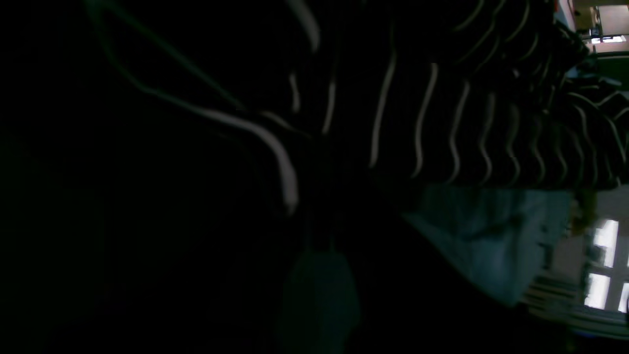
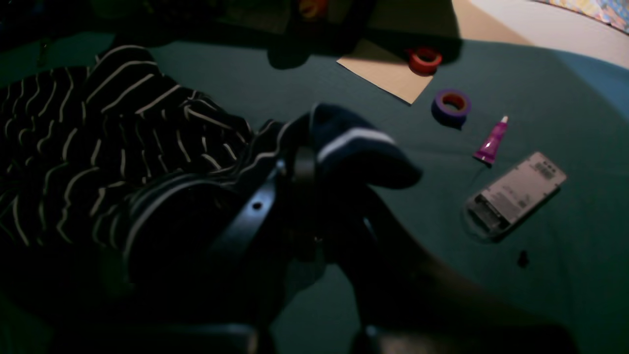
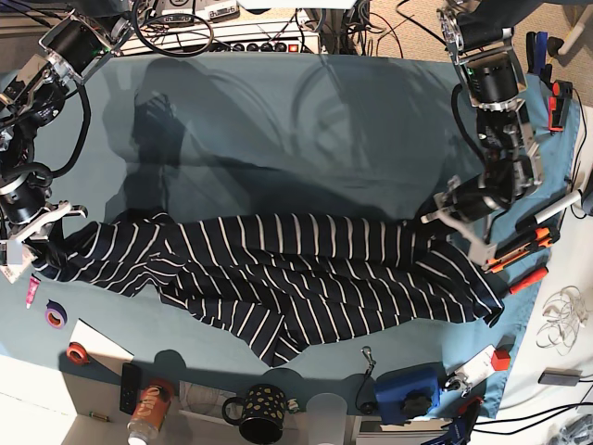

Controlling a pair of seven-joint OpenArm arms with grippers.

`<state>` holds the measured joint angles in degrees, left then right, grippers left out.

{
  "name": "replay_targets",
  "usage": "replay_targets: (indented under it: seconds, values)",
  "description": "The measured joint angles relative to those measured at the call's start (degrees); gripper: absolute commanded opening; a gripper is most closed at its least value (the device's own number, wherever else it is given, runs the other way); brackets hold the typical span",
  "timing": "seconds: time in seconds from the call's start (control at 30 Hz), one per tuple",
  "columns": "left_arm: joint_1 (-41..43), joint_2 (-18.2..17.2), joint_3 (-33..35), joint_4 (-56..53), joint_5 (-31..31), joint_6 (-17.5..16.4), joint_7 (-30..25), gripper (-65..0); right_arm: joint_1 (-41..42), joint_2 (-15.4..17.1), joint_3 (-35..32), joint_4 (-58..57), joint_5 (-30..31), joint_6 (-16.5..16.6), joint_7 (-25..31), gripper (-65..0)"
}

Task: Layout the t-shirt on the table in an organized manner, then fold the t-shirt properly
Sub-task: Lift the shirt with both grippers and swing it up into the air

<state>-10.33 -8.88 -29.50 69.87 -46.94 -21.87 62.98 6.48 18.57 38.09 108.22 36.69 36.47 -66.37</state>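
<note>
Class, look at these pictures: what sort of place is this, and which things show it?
Probably a robotics lab or workshop: two robot arms work over a cloth-covered table, a power strip with tangled cables lies behind it, and tape rolls lie at its edge.

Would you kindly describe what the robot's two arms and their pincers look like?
Both arms are built of black and silver-grey cylindrical joint housings, with black cables looping alongside them. The left pincer has pale grey, angular fingers on a black wrist. The right pincer has whitish fingers in the base view; in its own wrist view, dim light shows only dark fingers, one a strap-like bar with a small hole.
</note>
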Motion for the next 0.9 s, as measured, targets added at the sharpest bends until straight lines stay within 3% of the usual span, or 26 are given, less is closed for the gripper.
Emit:
replay_targets:
  seconds: [0.13,0.3,0.53,0.6,0.7,0.77,0.9]
  values:
    - [1.44,0.02,-6.82,3.37,-8.46,-5.01,7.87,-65.0,0.02,0.0,0.0,0.0,0.0,0.0,0.0,-65.0]
    - [1.16,-0.15,-12.98,11.04,-18.75,-10.91,10.36,-65.0,0.0,0.0,0.0,0.0,1.16,0.46,0.0,-65.0]
    - [10.73,-0.39,-13.27,19.91,-20.81,-11.15,11.96,-65.0,-0.04,0.02,0.04,0.0,3.89,1.7,-2.93,-65.0]
    - [13.97,-0.39,-13.27,23.34,-22.77,-11.56,11.61,-65.0,-1.14,0.11,0.79,0.0,7.72,1.49,-4.39,-65.0]
    - [19.04,-0.39,-13.27,29.42,-23.34,-12.28,11.8,-65.0,-4.74,0.11,4.2,0.04,18.14,1.75,-8.39,-65.0]
    - [22.12,-0.37,-13.27,33.94,-24.22,-12.39,12.0,-65.0,-6.95,-0.04,8.09,0.07,23.8,3.52,-12.02,-65.0]
    - [26.53,-0.17,-14.43,43.5,-24.59,-12.52,11.89,-65.0,-10.36,-0.37,17.92,0.07,34.84,3.48,-15.56,-65.0]
